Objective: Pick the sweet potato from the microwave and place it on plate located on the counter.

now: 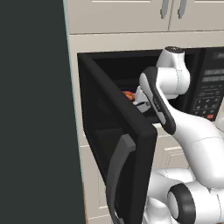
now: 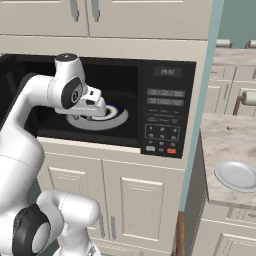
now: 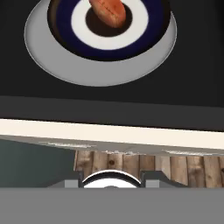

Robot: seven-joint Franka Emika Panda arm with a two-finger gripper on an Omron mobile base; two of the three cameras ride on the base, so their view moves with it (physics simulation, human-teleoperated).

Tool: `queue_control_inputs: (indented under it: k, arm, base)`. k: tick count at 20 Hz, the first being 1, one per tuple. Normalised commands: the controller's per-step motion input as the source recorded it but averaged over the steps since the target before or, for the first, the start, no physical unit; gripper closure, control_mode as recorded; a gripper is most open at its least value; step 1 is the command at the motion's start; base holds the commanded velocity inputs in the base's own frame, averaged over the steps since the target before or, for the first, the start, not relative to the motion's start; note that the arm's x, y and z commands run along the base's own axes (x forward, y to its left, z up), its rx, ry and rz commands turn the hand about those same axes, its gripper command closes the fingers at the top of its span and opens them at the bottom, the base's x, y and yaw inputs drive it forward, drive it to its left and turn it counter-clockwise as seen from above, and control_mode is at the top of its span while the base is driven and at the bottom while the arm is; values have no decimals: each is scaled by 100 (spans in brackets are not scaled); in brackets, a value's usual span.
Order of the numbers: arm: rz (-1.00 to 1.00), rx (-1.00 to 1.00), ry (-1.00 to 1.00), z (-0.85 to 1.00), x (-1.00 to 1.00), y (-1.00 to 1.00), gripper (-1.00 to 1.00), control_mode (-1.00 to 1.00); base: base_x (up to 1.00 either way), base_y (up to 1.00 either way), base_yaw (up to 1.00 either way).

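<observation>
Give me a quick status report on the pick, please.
Gripper just outside the microwave, jaw state unclear. Sweet potato ungrasped on the striped dish. Counter plate waiting. Nothing blocking.

Both base cams sit behind the arm, left and right, sharing the open microwave (image 1: pixel 131 109) cavity. Hand cam hangs close above its sill, looking down at the sweet potato (image 3: pixel 108 12) ahead.

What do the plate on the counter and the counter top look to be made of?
The plate looks like glazed ceramic: plain pale grey, smooth, with a soft sheen, though plastic cannot be ruled out. The counter top looks like polished stone, perhaps marble: beige with faint mottled veining.
</observation>
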Motion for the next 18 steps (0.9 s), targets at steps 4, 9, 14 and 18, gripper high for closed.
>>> queue_control_inputs:
  k: [4,9,14,18]
  arm:
    - [0,-2,0,-3,-2,0,-100,-100]
    - [0,4,-5,-24,24,-1,-100,-100]
    - [0,0,-8,-2,82,18,-100,-100]
    - [6,0,-28,-10,52,15,-100,-100]
  base:
    - [0,0,0]
    - [0,0,0]
    - [0,0,0]
    - [0,0,0]
